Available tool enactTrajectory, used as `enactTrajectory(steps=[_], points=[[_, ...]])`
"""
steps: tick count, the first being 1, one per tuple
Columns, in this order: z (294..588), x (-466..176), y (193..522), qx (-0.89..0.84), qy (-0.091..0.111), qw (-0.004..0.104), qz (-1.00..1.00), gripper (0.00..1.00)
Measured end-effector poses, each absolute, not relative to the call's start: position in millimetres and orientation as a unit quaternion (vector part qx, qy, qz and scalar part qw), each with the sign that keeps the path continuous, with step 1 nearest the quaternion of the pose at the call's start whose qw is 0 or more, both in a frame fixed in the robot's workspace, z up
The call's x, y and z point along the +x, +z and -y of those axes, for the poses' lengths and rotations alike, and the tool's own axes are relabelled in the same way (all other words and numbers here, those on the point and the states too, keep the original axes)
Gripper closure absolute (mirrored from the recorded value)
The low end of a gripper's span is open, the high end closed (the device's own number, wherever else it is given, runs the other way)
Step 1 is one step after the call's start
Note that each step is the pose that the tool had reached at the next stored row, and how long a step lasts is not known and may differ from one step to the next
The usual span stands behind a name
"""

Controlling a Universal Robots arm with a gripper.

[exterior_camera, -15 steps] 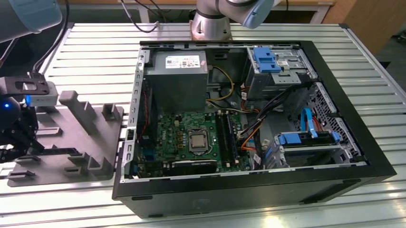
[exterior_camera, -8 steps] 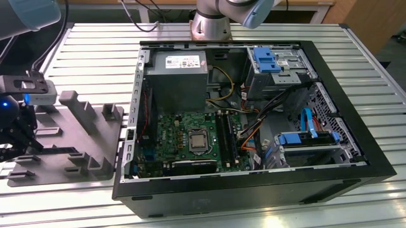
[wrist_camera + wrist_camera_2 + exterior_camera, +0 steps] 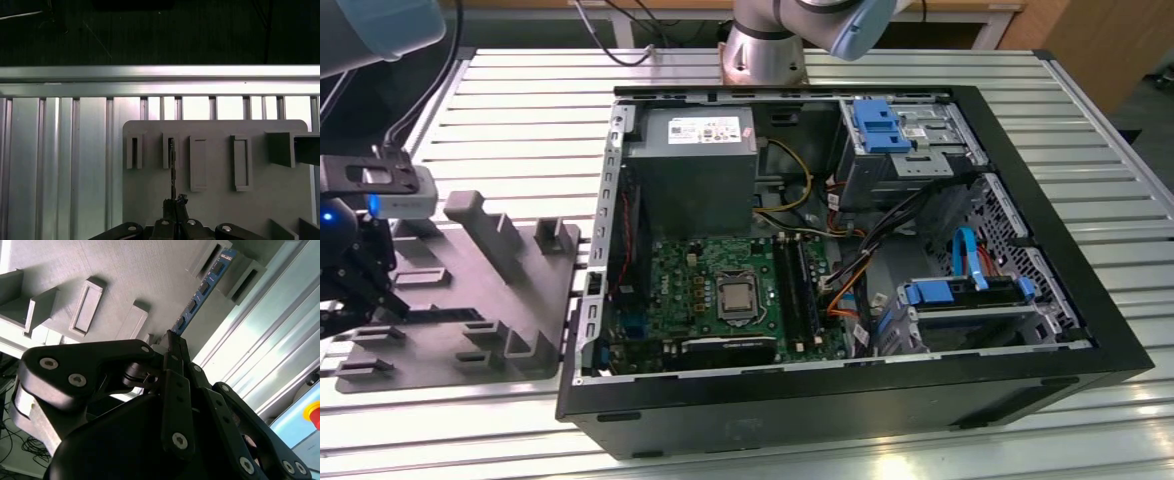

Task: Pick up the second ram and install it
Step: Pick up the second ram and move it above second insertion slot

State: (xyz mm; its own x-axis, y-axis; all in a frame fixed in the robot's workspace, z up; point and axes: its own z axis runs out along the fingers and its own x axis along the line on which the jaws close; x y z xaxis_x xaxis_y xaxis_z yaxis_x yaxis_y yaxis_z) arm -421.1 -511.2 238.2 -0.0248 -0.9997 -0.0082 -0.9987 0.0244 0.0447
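Note:
The second ram (image 3: 202, 290) is a thin dark stick with a row of small chips. In the first wrist view the second ram (image 3: 172, 170) shows edge-on as a narrow line. Its far end is held above a slotted block of the grey tray (image 3: 125, 270). My gripper (image 3: 172, 342) is shut on the stick's near end, its black fingers pinched together around it. In the exterior view the gripper (image 3: 358, 298) hangs over the tray (image 3: 480, 300) at the exterior view's far left.
An open computer case (image 3: 854, 400) lies beside the tray toward the exterior view's right, with a green motherboard (image 3: 687, 290) and long black slots (image 3: 794, 290) inside. Cables, a power supply (image 3: 687, 165) and blue drive brackets crowd the case. The table (image 3: 507, 110) is ribbed aluminium.

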Motion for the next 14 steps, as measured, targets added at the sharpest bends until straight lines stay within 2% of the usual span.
enactTrajectory(steps=[14], points=[[511.2, -421.0, 244.6, 0.698, -0.019, 0.013, 0.716, 0.88]])
